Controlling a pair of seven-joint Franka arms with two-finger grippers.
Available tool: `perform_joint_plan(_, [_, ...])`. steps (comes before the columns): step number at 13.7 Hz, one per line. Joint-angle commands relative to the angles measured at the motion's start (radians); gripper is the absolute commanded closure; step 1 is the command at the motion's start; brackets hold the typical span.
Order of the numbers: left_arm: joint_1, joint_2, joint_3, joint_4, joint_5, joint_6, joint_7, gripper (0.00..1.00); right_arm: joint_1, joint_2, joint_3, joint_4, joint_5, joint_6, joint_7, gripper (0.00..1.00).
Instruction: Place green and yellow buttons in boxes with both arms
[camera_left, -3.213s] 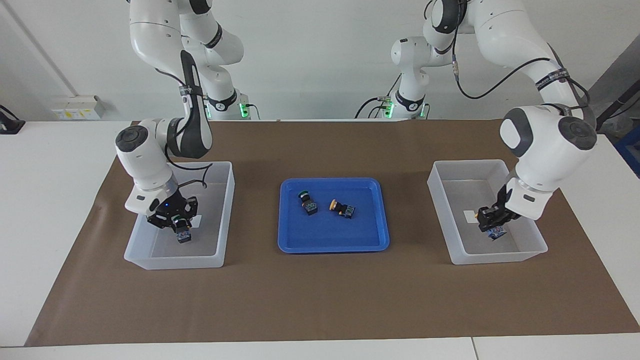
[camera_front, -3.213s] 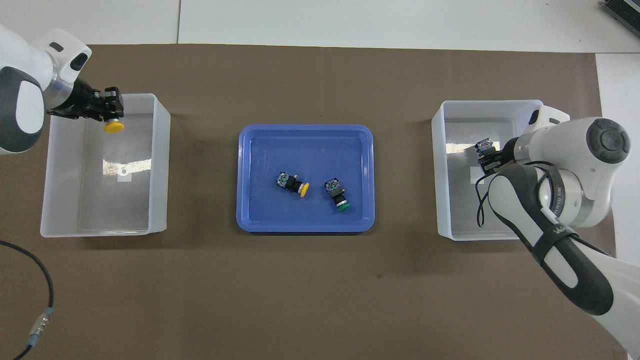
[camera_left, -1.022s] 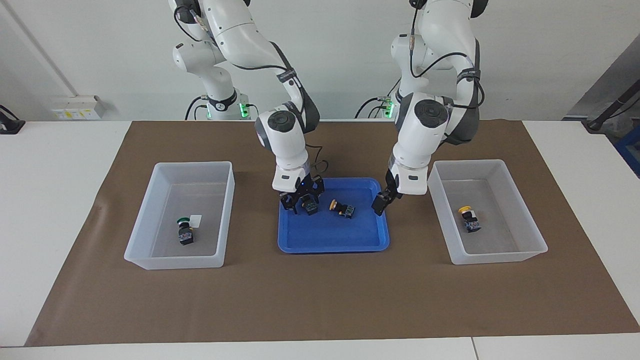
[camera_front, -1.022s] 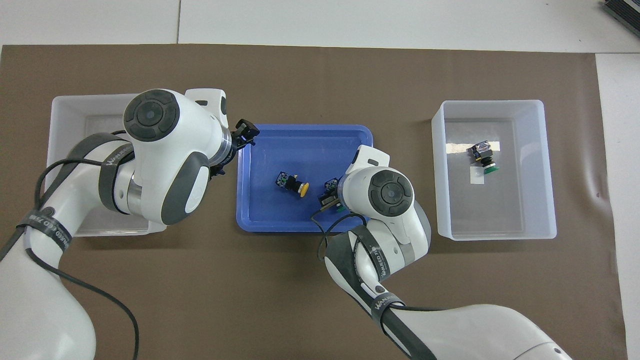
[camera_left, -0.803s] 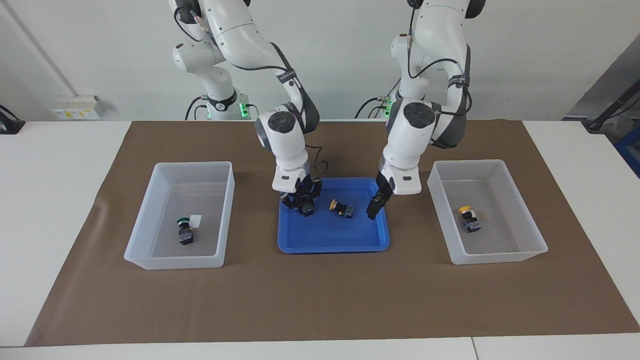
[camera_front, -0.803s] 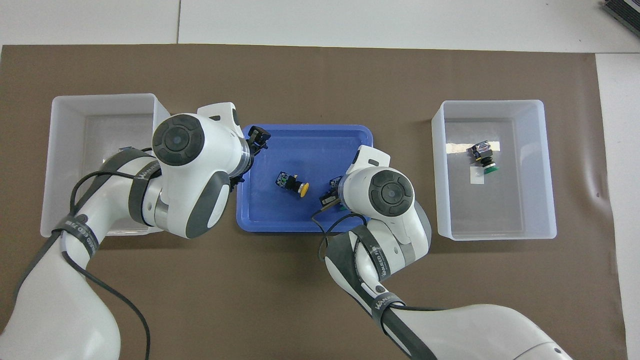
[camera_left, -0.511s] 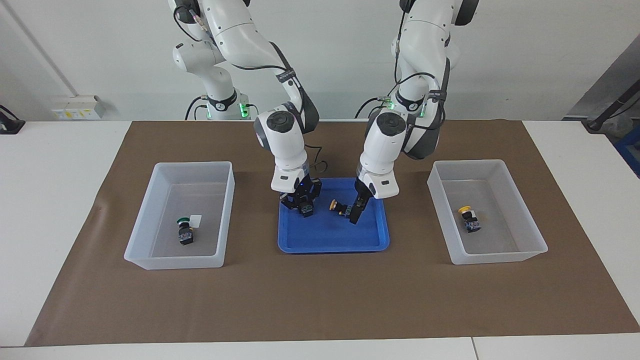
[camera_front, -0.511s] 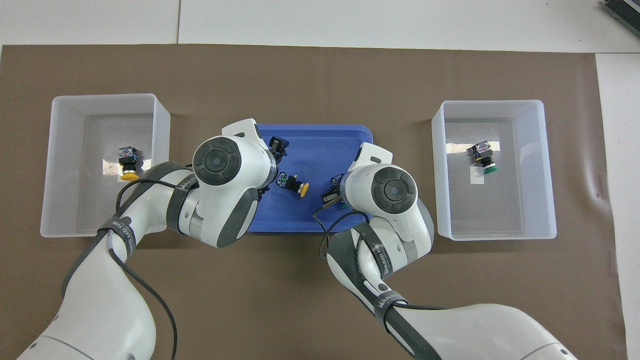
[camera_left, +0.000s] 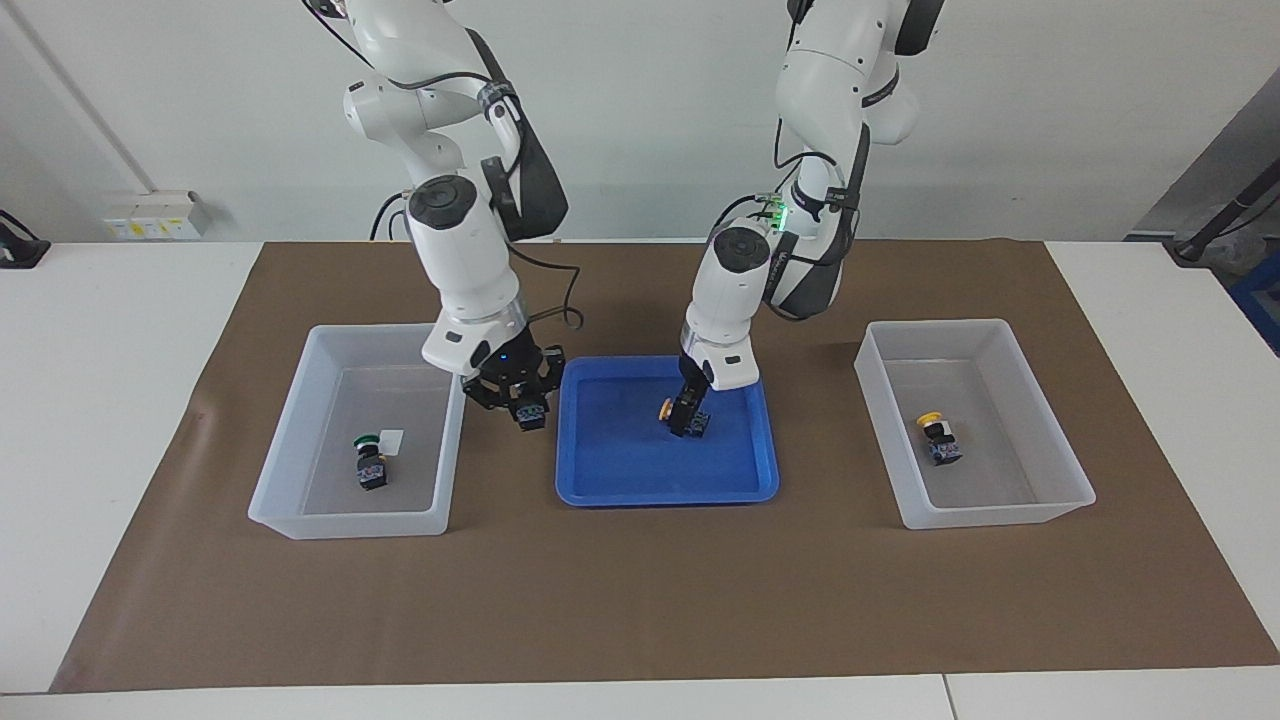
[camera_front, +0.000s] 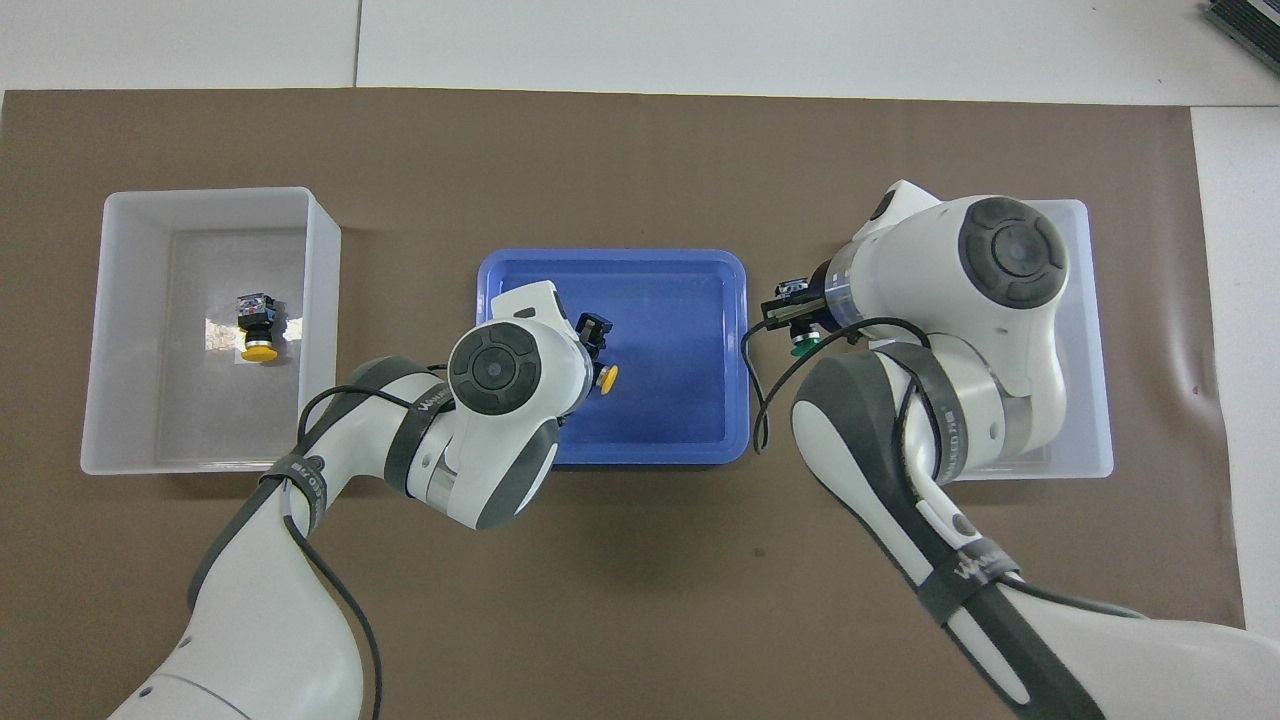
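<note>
Since a moment ago we are carrying the green button (camera_left: 531, 412) clamped in the right gripper (camera_left: 527, 408) toward its box (camera_left: 300, 440); the left gripper (camera_left: 690, 412) is moving in, wide open, on the light, rigid yellow button (camera_left: 668, 409) in the blue tray (camera_left: 650, 490), best held by its blocky body.

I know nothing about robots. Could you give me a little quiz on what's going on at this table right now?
1. True or false: the blue tray holds two buttons.
2. What colour is the cap of the carried button in the right pincer? A) green B) yellow C) red
3. Fill in: each of the two boxes holds ___ button.

Key: 1 false; 2 A; 3 one.
</note>
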Motion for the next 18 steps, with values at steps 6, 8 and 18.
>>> perform_joint_plan(6, [-0.014, 0.009, 0.020, 0.004, -0.012, 0.053, -0.015, 0.88, -0.236, -0.007, 0.008, -0.010, 0.024, -0.070, -0.384, 1.00])
perform_joint_plan(8, [0.000, 0.023, 0.023, 0.044, -0.003, 0.044, -0.008, 1.00, -0.259, -0.033, 0.008, -0.080, 0.024, -0.047, -0.427, 1.00])
perform_joint_plan(18, [0.320, -0.027, 0.003, 0.342, 0.020, -0.408, 0.468, 1.00, -0.270, -0.033, 0.006, -0.285, 0.024, 0.125, -0.423, 0.31])
